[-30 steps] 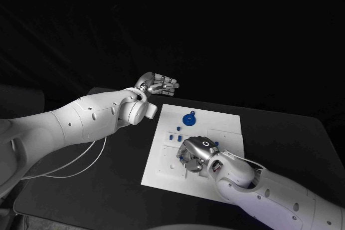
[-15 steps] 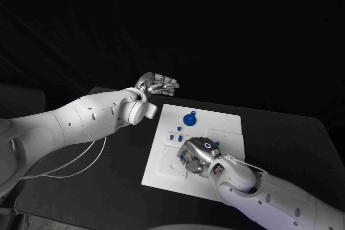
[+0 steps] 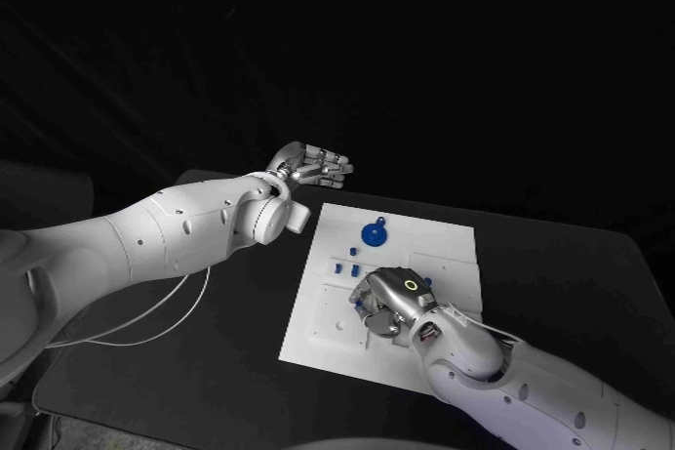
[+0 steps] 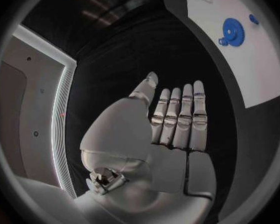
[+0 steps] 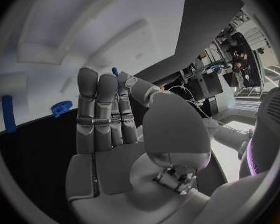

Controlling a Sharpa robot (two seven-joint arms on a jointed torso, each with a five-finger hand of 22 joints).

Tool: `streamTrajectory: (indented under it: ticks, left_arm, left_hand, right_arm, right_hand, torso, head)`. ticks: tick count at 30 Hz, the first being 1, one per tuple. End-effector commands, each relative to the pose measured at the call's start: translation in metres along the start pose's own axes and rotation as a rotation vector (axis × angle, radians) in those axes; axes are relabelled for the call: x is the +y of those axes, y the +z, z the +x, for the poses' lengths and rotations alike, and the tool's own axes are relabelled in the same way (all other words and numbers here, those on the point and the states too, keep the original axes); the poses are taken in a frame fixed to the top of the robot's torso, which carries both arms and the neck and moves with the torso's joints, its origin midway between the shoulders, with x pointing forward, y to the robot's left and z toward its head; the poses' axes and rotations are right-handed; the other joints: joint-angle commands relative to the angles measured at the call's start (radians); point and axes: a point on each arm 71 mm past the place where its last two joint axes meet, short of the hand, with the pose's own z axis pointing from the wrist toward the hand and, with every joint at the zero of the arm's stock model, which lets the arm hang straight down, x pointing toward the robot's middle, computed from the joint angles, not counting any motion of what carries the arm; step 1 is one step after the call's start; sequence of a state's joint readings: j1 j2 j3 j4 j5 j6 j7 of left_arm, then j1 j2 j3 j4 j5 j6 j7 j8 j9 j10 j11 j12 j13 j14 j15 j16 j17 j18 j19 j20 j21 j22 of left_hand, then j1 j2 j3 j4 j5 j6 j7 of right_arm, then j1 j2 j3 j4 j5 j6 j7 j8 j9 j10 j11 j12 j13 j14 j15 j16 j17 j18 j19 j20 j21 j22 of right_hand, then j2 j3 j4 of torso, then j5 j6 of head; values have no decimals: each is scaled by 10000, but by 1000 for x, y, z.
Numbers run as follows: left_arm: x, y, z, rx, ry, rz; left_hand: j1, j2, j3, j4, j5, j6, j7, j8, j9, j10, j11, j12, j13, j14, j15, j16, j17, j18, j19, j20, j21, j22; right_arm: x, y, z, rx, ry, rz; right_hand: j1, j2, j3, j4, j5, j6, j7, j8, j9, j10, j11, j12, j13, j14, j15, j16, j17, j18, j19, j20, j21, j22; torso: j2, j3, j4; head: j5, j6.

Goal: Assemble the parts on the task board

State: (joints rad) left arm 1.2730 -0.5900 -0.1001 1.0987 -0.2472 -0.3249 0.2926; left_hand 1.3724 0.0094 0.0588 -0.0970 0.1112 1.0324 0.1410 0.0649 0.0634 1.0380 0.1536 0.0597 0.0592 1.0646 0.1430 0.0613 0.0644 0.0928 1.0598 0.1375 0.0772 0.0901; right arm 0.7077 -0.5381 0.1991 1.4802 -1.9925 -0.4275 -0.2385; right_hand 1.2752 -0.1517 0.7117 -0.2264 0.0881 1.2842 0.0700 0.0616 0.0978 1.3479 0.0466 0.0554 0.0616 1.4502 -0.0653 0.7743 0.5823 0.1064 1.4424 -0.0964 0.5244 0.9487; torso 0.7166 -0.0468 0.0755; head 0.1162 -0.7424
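On the black table [image 3: 211,352] lies the white task board [image 3: 429,240].

Left hand [image 3: 312,164] raised, flat, fingers [image 4: 180,115] straight and together, empty; right hand [image 3: 390,301] low, palm down.

Task board [image 3: 440,237]: matt white, smooth, plastic-looking plate; blue gear [image 3: 373,234] near its far edge looks like glossy moulded plastic. Hands: left hand [image 4: 171,129], right hand [image 5: 109,119] satin silver metal; table [image 3: 211,362] matt black.
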Motion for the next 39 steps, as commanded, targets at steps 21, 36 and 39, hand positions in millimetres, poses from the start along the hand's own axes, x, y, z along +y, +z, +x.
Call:
streamTrajectory:
  ticks: [21,36,39]
  left_arm:
    - [-1,0,3,227,-43,130]
    - [-1,0,3,257,-50,86]
    - [0,0,3,259,-50,80]
  left_hand:
    - [5,87,-51,-21,18,-46,48,-32,-13,-49,14,-16,-11,-61,59,-11,-10,119,41,8,35,-38]
    - [0,88,-63,-18,15,-62,54,-34,-14,-66,19,-16,-10,-71,62,-11,-10,120,38,12,35,-51]
    - [0,88,-63,-18,15,-62,54,-34,-14,-66,19,-16,-10,-71,62,-11,-10,120,38,12,35,-51]
  right_arm:
    - [-11,2,7,84,-196,336]
    - [-11,-1,6,122,32,302]
    - [-10,-1,6,94,72,278]
  right_hand:
    - [93,17,46,33,-102,87,17,25,-2,357,-269,43,11,-12,-78,56,-51,255,90,10,-168,123]
    - [102,34,26,10,-152,90,16,25,-4,359,-270,42,11,-15,-77,67,-64,254,111,10,-225,178]
    - [98,44,18,-2,-155,91,16,24,-6,362,-270,42,11,-18,-80,73,-69,256,122,8,-255,211]
  torso:
    - [-2,-8,-7]
    - [-2,-2,-11]
    - [-4,-1,-9]
  head:
    - [52,-81]
    - [103,-161]
    - [105,-164]
